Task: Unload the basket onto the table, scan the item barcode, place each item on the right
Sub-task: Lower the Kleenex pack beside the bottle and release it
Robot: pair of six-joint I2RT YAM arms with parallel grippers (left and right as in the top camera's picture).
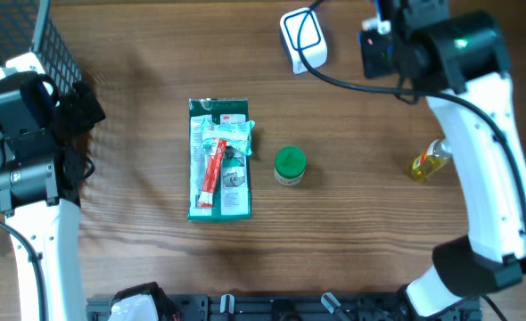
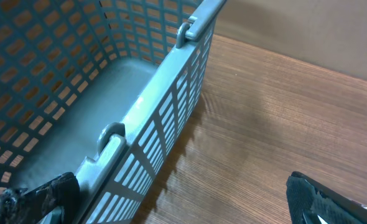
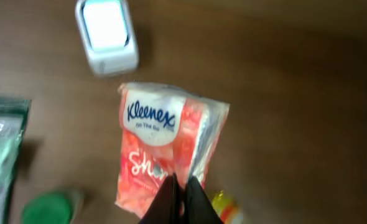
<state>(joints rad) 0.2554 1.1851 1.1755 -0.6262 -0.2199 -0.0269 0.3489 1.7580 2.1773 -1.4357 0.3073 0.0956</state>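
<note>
Kleenex pack in the grip, scan not yet done

The right tool (image 3: pixel 180 186) is clamped shut on the lower edge of the Kleenex pack (image 3: pixel 165 149), held over the table near the white scanner (image 3: pixel 106 34). Only the wrist view shows the pack; overhead, the arm hides it. Presenting the barcode looks to be what remains. The left tool (image 2: pixel 183 196) hangs wide open beside the basket (image 2: pixel 78 74).

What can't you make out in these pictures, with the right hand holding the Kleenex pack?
Kleenex pack barcode: none shows in the right wrist view; only its blurred front faces the camera, pinched by the right hand.
Pack overhead: hidden by the right arm.
Yellow bottle: partly covered by that arm overhead.
Green packet print: too small overhead.
Left hand fingers: cut off by the left wrist view's bottom edge.
</note>
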